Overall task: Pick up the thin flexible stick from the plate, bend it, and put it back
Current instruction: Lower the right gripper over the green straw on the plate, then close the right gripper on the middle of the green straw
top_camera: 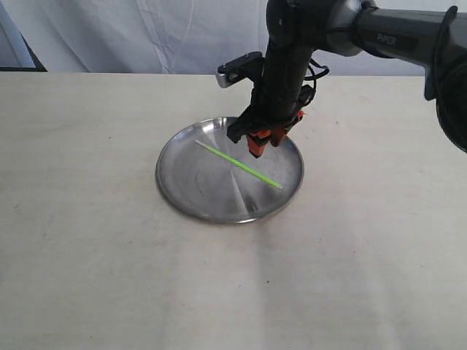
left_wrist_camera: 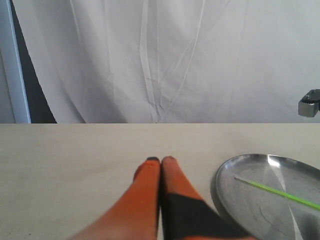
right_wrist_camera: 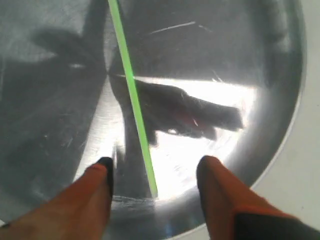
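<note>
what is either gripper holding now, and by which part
Nothing. The thin flexible stick lies on the plate; the right gripper has its jaws open either side of it; the left gripper is shut, empty.

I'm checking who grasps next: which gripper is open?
The right gripper, spread either side of the thin flexible stick over the plate; the left gripper is shut, away from the plate.

Pale beige tabletop [top_camera: 87, 255] is backed along its far edge by a creased white curtain [top_camera: 146, 33], dark gap [left_wrist_camera: 39, 102] seen at far-left corner.
</note>
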{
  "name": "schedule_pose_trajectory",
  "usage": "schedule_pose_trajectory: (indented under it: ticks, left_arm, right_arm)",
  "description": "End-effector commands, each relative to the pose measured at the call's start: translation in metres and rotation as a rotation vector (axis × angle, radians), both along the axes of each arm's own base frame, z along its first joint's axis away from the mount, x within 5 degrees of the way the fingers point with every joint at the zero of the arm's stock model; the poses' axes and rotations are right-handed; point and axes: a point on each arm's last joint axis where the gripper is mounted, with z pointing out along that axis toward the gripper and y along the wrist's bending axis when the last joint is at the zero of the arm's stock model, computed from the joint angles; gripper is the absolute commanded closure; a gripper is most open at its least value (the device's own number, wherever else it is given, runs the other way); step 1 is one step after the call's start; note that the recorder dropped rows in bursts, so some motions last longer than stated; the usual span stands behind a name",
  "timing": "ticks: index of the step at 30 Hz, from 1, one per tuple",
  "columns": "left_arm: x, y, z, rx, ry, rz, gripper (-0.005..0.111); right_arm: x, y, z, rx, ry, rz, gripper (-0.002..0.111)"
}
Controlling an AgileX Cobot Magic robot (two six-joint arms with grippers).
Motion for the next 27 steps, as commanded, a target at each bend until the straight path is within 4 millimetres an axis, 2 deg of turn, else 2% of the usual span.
schedule_pose_trajectory:
  ticks: [1, 11, 16, 19, 20, 22, 23, 24, 25, 27]
  left_arm:
    - [0.0, 0.001, 0.001, -0.007, -0.002, 0.008, 0.107]
    - [0.0, 0.001, 0.001, -0.007, -0.002, 0.008, 0.107]
    - [0.0, 0.001, 0.001, -0.007, -0.002, 0.008, 0.107]
    - [0.0, 0.001, 0.001, -0.007, -0.002, 0.008, 0.107]
    - [0.0, 0.001, 0.001, -0.007, -0.002, 0.008, 0.107]
    - [0.0, 0.001, 0.001, -0.007, -0.002, 0.008, 0.107]
    - [0.0, 0.001, 0.001, -0.007, -0.002, 0.008, 0.107]
    - [0.0, 0.001, 0.001, -0.007, -0.002, 0.008, 0.107]
    - [0.0, 0.001, 0.001, -0.007, -0.002, 0.008, 0.107]
    - [0.0, 0.001, 0.001, -0.007, -0.002, 0.008, 0.107]
  right_arm:
    - [-0.001, -0.001, -0.006, -0.023, 0.035, 0.059, 0.055]
    - [0.0, 0.004, -0.038, -0.048, 0.081, 0.097, 0.057]
    - [-0.006, 0.024, -0.052, -0.08, 0.074, 0.148, 0.057]
    - [-0.01, 0.033, -0.069, -0.131, 0.09, 0.161, 0.059]
    - [-0.011, 0.034, -0.074, -0.149, 0.094, 0.161, 0.061]
    - [-0.016, 0.037, -0.085, -0.174, 0.135, 0.164, 0.079]
    - [-0.017, 0.038, -0.088, -0.18, 0.148, 0.167, 0.088]
    - [-0.019, 0.04, -0.092, -0.188, 0.165, 0.173, 0.104]
    - [-0.02, 0.041, -0.092, -0.184, 0.167, 0.174, 0.108]
    - [-0.021, 0.043, -0.092, -0.166, 0.175, 0.166, 0.108]
